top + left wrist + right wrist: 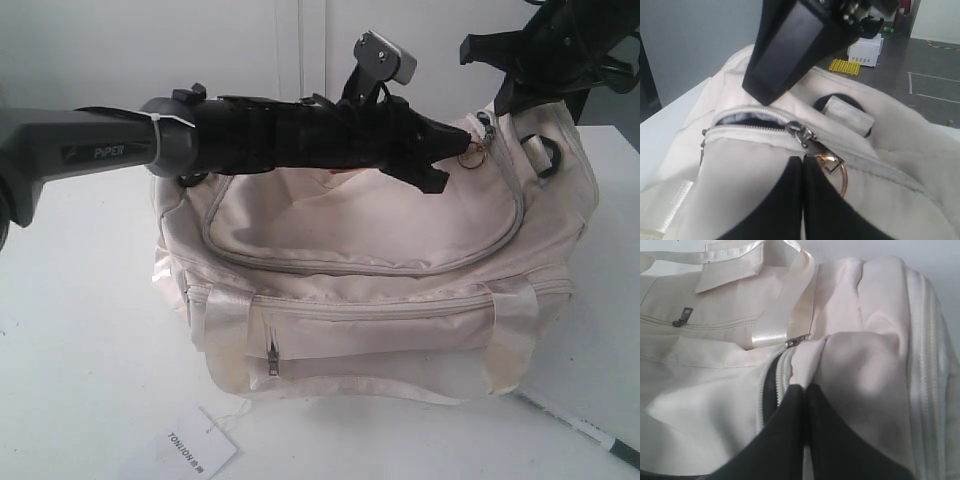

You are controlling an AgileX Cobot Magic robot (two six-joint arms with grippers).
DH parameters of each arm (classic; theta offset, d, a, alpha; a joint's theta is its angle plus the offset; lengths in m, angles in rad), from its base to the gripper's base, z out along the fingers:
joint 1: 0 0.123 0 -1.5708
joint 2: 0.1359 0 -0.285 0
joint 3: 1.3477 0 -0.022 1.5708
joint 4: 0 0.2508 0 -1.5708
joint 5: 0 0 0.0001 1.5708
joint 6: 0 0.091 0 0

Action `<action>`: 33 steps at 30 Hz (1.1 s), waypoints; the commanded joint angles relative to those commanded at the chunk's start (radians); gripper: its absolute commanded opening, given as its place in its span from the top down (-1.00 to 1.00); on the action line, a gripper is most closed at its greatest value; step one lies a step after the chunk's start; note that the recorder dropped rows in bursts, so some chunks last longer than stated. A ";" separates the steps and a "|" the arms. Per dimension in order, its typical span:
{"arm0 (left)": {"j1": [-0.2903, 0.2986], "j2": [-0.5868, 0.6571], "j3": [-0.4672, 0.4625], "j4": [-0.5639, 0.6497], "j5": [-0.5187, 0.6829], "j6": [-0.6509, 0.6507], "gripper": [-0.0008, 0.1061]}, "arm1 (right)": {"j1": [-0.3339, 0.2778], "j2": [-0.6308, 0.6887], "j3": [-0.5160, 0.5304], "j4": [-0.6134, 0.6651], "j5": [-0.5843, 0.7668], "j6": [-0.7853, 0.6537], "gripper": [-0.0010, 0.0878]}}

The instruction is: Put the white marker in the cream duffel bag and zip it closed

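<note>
The cream duffel bag [370,290] lies on the white table with its front pocket facing the exterior view. My left gripper [462,140] reaches across the bag's top to its right end. There it is shut [803,159] at the zipper slider, on the tab of the gold ring pull [834,170]. A short dark gap in the top zipper [747,121] shows beyond the slider. My right gripper [500,108] comes down at the bag's right end and is shut [805,386] on a puckered fold of bag fabric [860,355]. The white marker [572,424] lies on the table by the bag's front right corner.
A small white paper tag [190,446] lies on the table in front of the bag at the left. Shiny satin handles [515,330] hang down the bag's front. The table's right edge [625,140] runs just behind the bag's right end.
</note>
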 joint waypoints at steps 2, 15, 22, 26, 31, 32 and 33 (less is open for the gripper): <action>0.000 -0.007 0.000 0.036 0.002 -0.063 0.99 | 0.000 0.000 0.000 0.000 0.000 0.000 0.98; 0.000 -0.031 0.000 0.164 0.112 -0.383 0.99 | 0.000 0.000 0.000 0.009 0.007 0.000 0.98; 0.000 -0.031 0.000 0.175 0.151 -0.454 0.99 | 0.000 0.000 0.000 0.024 0.005 0.000 0.98; 0.000 -0.031 0.000 0.200 0.181 -0.456 0.99 | 0.000 0.000 0.000 0.024 0.005 0.000 0.98; 0.000 -0.031 0.000 0.224 0.107 -0.498 0.99 | 0.000 0.000 0.000 0.023 0.009 0.000 0.98; 0.000 -0.031 0.000 0.224 0.072 -0.502 0.99 | 0.000 0.000 0.000 0.023 0.009 0.000 0.98; 0.000 -0.031 0.000 0.224 0.039 -0.502 0.98 | 0.000 0.000 0.000 0.023 0.009 0.000 0.98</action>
